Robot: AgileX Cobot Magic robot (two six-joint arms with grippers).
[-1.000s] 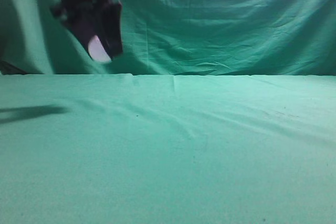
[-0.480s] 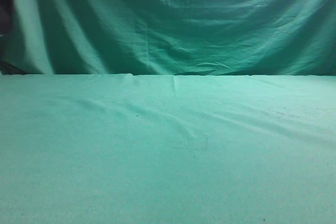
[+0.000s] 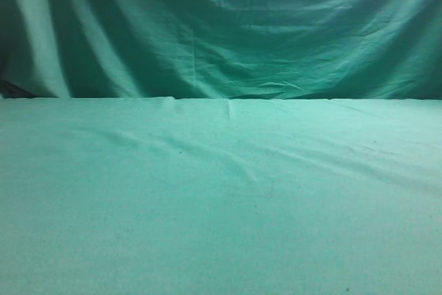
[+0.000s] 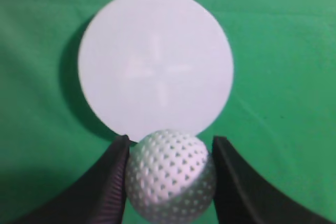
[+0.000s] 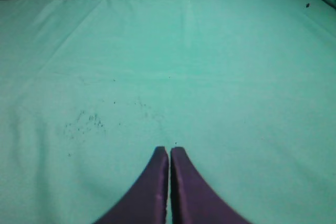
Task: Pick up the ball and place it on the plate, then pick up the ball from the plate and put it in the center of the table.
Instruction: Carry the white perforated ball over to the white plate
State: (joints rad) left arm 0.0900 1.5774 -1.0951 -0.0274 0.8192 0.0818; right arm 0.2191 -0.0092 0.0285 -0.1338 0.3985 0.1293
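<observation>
Green cloth (image 4: 283, 35), round white plate (image 4: 155, 61), dimpled ball (image 4: 170, 176) apparently between left pincer (image 4: 169, 179) fingers.

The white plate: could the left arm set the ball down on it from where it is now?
Probably yes. The left gripper holds the ball just short of the plate, whose top is bare, and nothing stands between them.

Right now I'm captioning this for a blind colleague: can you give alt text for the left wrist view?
A white dimpled ball is gripped between the left gripper's two dark jaws, with a round white plate lying on green cloth just beyond it.
</observation>
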